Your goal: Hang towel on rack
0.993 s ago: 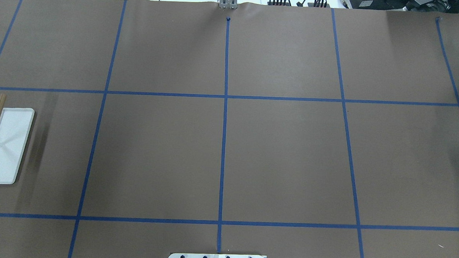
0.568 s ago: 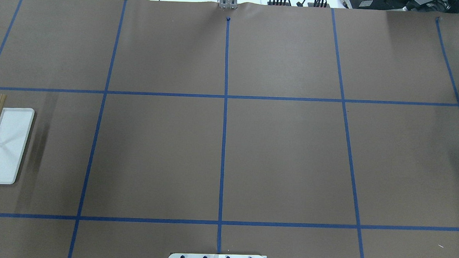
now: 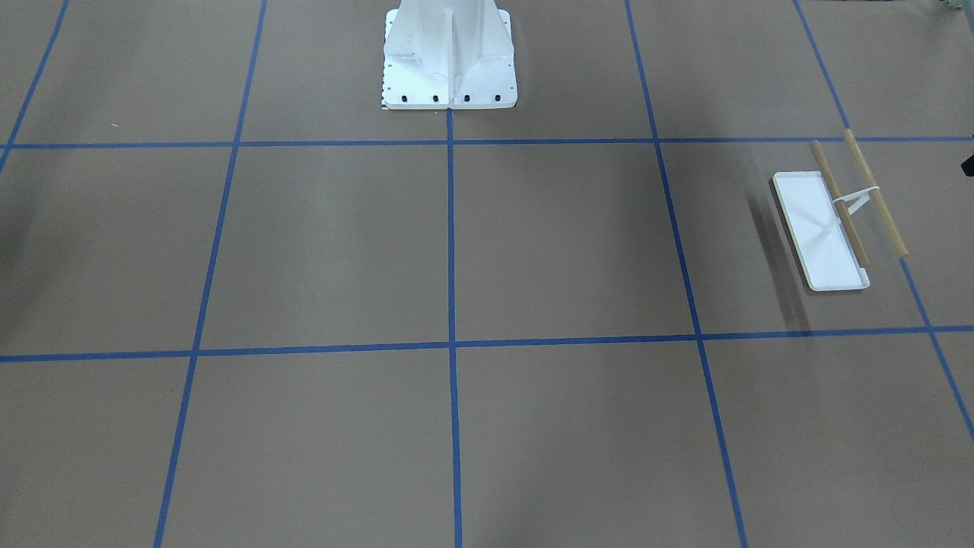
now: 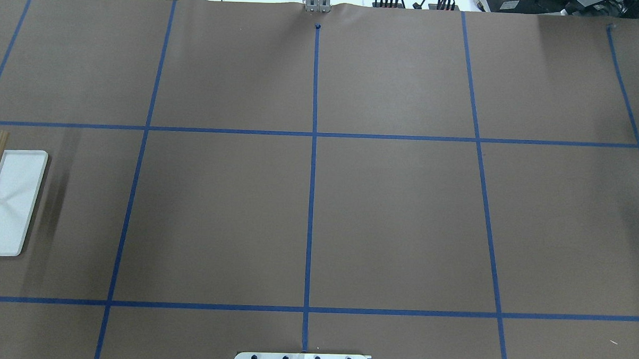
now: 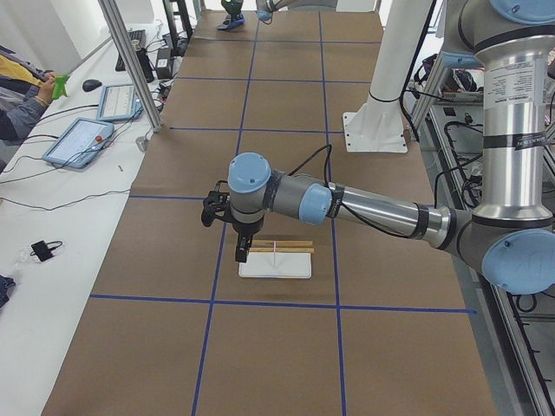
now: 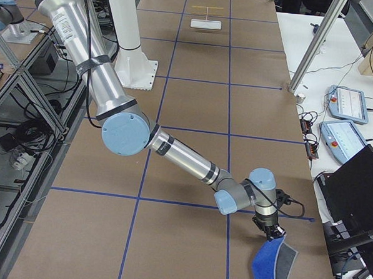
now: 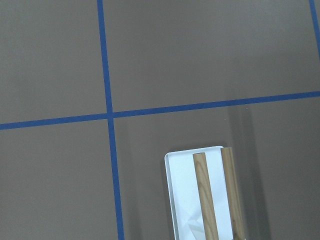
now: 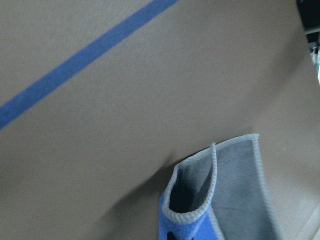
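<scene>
Beneath right gripper: towel dangling, blue face out, grey fold showing.
Right grip: jaws closed on towel.
Left gripper: just above rack; empty, jaws open or closed unreadable.
Rack: far across from right gripper.
Carry: lift high, drape evenly over dowel bars.

We count one towel, one rack, two wooden bars on it. Two arms: left arm, right arm. One white pedestal, two control tablets, one desk.
</scene>
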